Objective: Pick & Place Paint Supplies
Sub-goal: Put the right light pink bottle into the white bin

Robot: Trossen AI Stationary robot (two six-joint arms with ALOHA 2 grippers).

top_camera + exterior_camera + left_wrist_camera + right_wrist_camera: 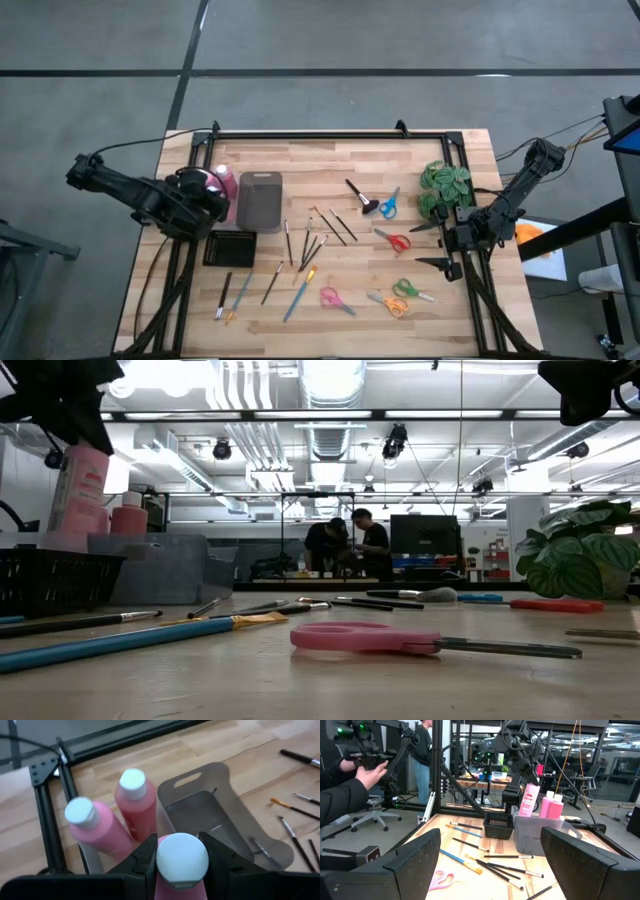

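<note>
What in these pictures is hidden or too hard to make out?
- Held pink bottle: in the left wrist view only the white cap and a sliver of pink show between the left gripper fingers; its body is cut off by the edge.
- Black basket: contents too small in the high view.
- Grey bin: low view shows only its wall, not the inside.

— What lay beyond the bench (400,300)?
— A grey concrete floor (330,35) crossed by dark seam lines, and an open workshop with long fluorescent ceiling lights (330,380) and exposed ducts.
— Anyone about?
— Two people (345,545) bent over a far table beside a dark monitor (423,533). Nearer, a dark-sleeved person's hand (370,775) held a device; a swivel chair (370,817) stood behind.
</note>
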